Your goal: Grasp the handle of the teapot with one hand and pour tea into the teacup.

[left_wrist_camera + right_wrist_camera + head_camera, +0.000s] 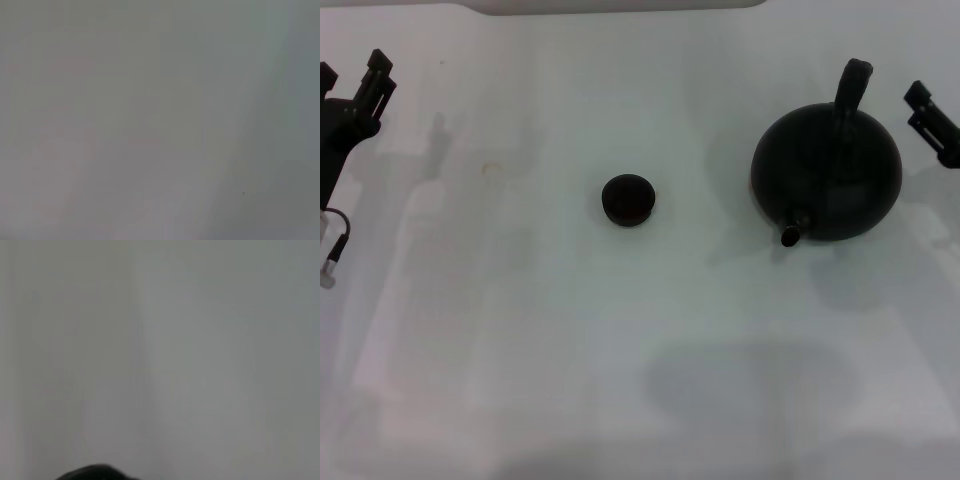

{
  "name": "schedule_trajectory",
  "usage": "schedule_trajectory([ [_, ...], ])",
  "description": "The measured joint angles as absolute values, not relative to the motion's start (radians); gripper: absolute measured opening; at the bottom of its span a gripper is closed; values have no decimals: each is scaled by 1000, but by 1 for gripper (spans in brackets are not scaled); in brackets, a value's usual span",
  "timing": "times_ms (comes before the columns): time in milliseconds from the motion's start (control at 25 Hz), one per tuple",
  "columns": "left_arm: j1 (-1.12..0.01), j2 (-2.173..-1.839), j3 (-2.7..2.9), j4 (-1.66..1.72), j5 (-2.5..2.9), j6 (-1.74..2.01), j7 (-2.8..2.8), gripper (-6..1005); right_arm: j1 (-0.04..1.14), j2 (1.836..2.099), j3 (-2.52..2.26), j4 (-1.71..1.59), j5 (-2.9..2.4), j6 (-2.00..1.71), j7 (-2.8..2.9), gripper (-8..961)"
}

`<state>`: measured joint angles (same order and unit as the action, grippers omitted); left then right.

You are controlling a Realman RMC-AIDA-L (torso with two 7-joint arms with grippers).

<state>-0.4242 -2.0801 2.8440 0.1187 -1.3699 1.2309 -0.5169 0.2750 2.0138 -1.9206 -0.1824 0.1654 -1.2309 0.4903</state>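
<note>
Pot [827,172] standing upright on the table's [520,350] right side, spout toward the front, handle [851,86] sticking up at the back. Cup [628,200] well apart, mid-table. Could be before a pour or after one. Right claw [932,122] near the handle, holding nothing. Left claw [368,88] far off at the left edge. The left one is open; can't tell if the right is apart or together. Nothing between pot and cup.

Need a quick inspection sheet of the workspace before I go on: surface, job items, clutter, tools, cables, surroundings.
Surface: white table, faint stain toward the far left.
Job's things: black teapot on the right, handle pointing away, spout toward the robot; small black teacup at centre, apart from it.
Clutter: nothing seen.
Grippers: left tool at far left edge; right tool beside the teapot, not touching; both hold nothing.
Cables: a wire hanging off the left arm.
Surroundings: nothing seen.
</note>
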Motion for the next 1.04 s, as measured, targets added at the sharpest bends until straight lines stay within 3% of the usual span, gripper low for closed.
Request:
schedule_trajectory([
  [200, -423, -2080, 2844, 120, -1370, 1232, -507, 774, 270, 2016, -1876, -182, 167, -1253, 438, 858],
  [1040, -422, -2082, 2844, 123, -1370, 1236, -350, 774, 250, 2028, -1899, -190, 279, -1345, 252, 844],
])
